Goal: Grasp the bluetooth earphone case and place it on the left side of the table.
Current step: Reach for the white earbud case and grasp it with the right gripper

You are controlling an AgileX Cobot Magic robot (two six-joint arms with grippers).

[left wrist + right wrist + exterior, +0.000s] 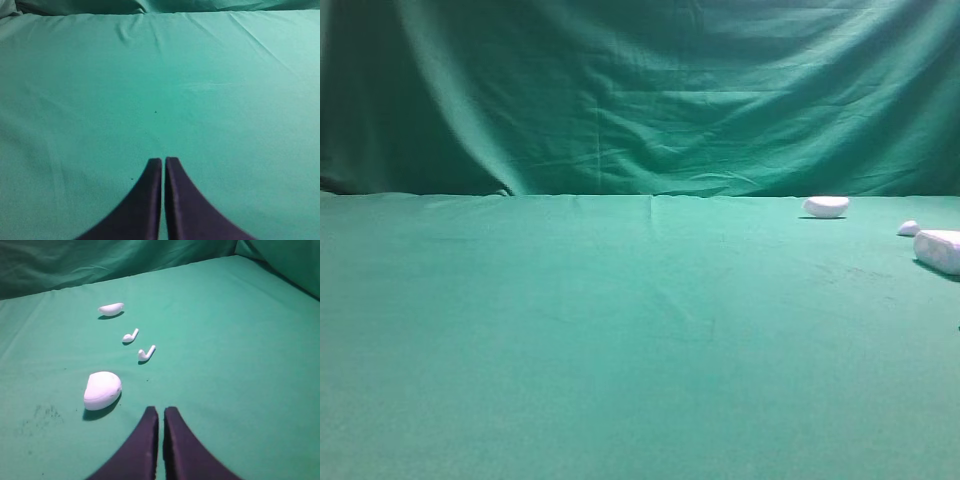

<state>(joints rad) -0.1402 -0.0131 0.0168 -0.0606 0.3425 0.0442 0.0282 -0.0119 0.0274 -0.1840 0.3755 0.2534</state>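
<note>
Resting lower left of the right wrist frame, bluetooth earphone case (102,390) lies beside loose earbuds (146,353). Right gripper (160,415) and left gripper (163,165) both show jaws pressed together, holding nothing. Risk: descending unopened would shove the case, or seize the white lid-like piece (111,309) by mistake.

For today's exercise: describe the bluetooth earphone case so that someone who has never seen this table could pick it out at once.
Start at the green table and go to its right edge. The bluetooth earphone case is the white object lying nearest the front there. It is the largest, smooth and rounded, unlike the flatter lump farther back and the two tiny stemmed earbuds between them.

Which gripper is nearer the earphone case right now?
Right. The right gripper, shut, sits just beside the bluetooth earphone case. The left gripper, also shut, sees only bare green table, no case in its view.
</note>
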